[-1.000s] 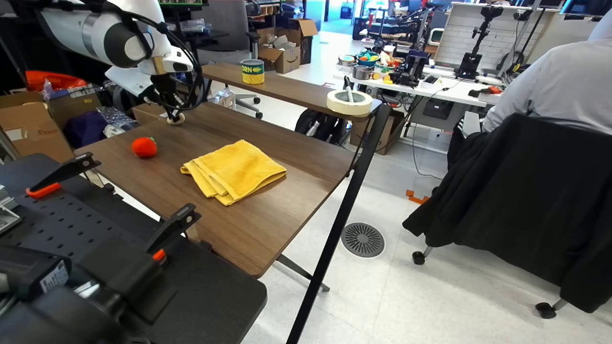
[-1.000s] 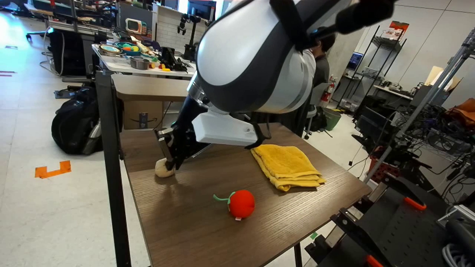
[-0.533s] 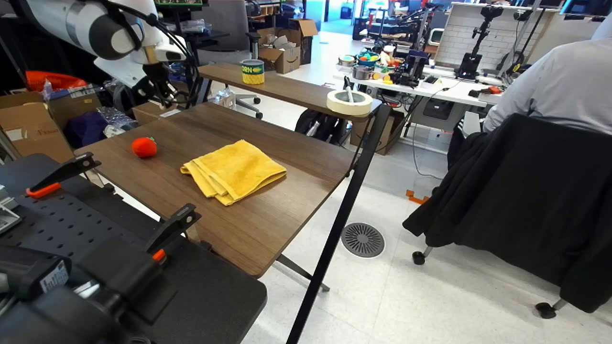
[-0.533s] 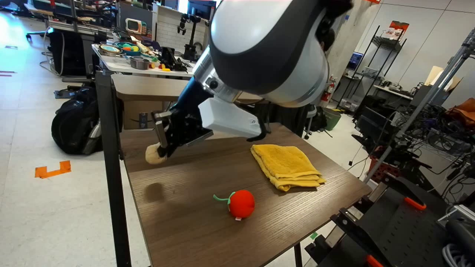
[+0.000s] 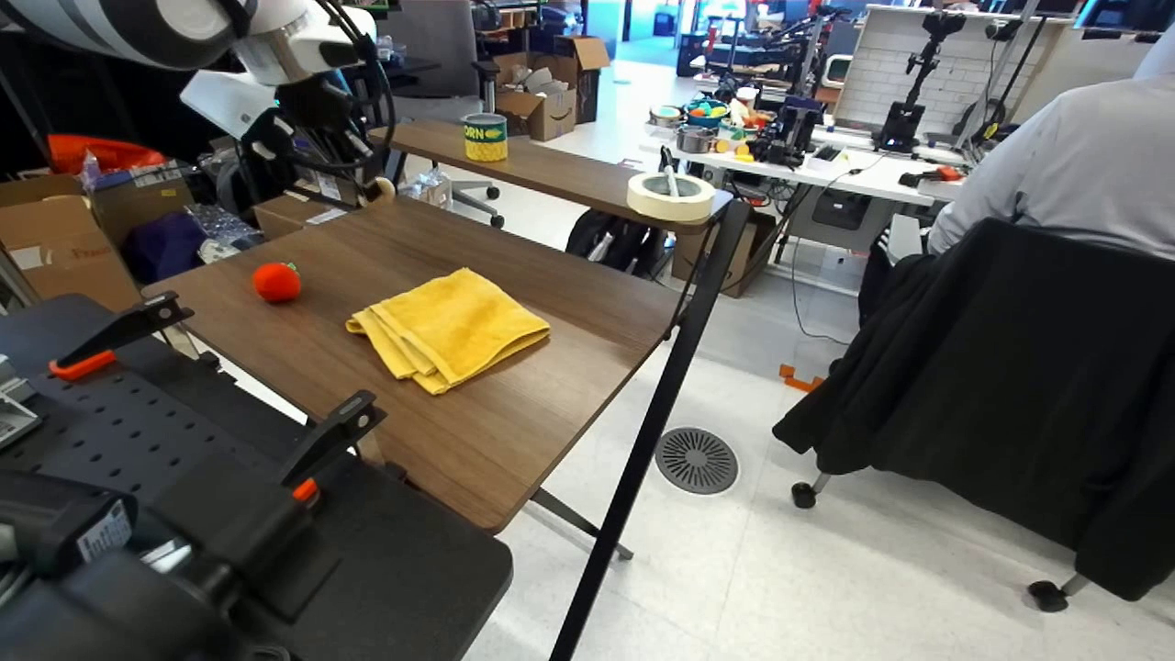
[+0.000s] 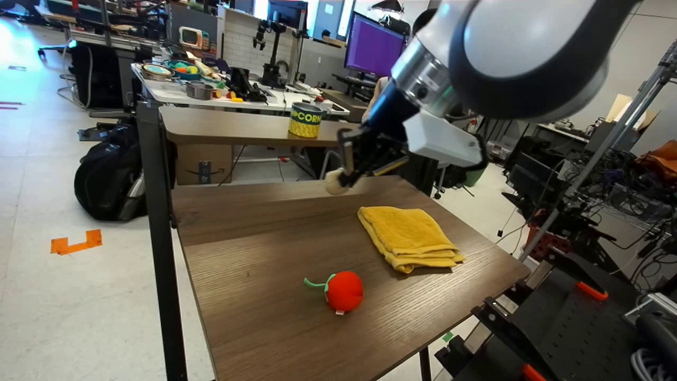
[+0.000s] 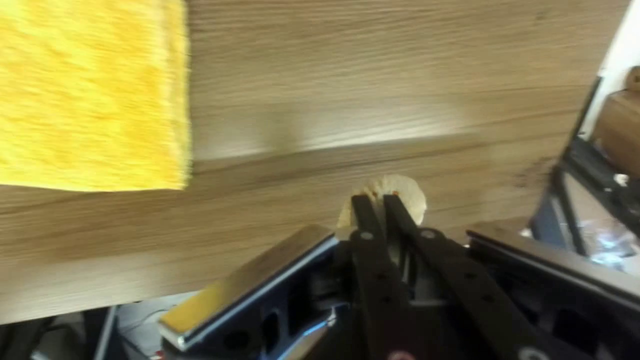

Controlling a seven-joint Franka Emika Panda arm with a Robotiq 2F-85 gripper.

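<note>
Two slim black fingers (image 7: 372, 255) of the tool (image 7: 377, 201) in the wrist view, almost together, with only a narrow gap at the tips, and closed on a cream lump (image 7: 407, 190). Note the lump at the tips in both exterior views, held up clear of the surface (image 6: 264, 317) and seen near its far edge. Blurred in part; hard to name more closely. Above the tool, the white arm (image 6: 521, 58).

On the surface, apart from the lump: a folded yellow towel (image 6: 410, 233), with stacked layers along one edge, lying to the upper left in the wrist view. Also there, apart from the towel: a round red fruit (image 6: 345, 291) with a thin green stem to one side.

Behind and higher, a brown shelf (image 6: 227, 124). On it, note an upright can (image 6: 305, 120) lettered CORN, yellow below and green above, and, in an exterior view, a cream tape roll (image 5: 675, 211) with a white pen (image 5: 672, 181) aslant in its hole. At the opposite edge of the surface: two clamps (image 5: 335, 430), black with orange, next to a dark board (image 5: 404, 560). Seen below the shelf, a carton (image 6: 203, 165); further out on the floor (image 6: 37, 296), a black backpack (image 6: 106, 180). At the side of an exterior view, a seated person (image 5: 1092, 165) in a pale shirt with a black cloth (image 5: 991, 395) behind.
</note>
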